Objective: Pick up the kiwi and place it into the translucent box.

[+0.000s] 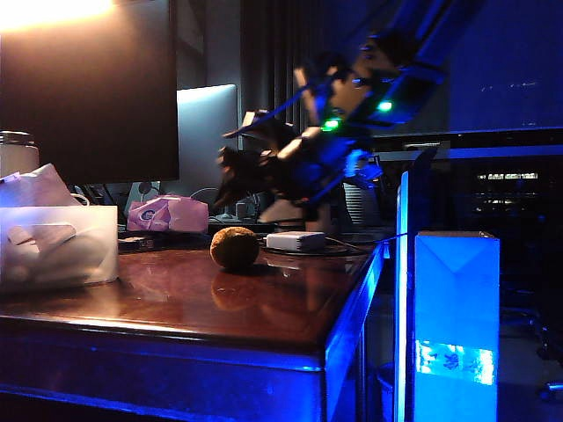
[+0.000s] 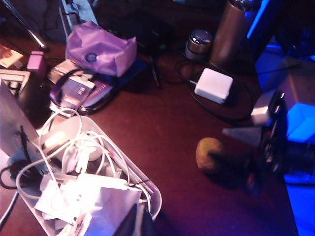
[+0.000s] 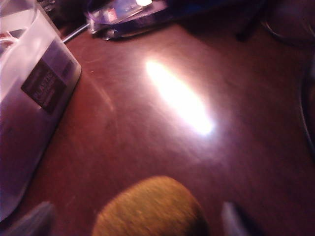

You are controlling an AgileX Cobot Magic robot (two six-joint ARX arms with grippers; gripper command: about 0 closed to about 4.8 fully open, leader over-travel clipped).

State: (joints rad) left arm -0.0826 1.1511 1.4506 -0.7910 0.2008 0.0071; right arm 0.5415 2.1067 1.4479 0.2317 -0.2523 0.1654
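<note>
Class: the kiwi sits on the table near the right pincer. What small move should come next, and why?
Probably lower the right pincer around the kiwi and close: its jaws stand open on either side, and the kiwi rests on the table, outside the translucent box.

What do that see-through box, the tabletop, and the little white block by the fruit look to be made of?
The translucent box looks like frosted plastic: milky walls let pale cables show through.

The tabletop seems polished wood or a glossy veneer: reddish-brown, with a bright lamp reflection.

The white block, probably a charger, looks like smooth matte plastic with rounded corners.

The kiwi has dull, fuzzy brown skin.
</note>
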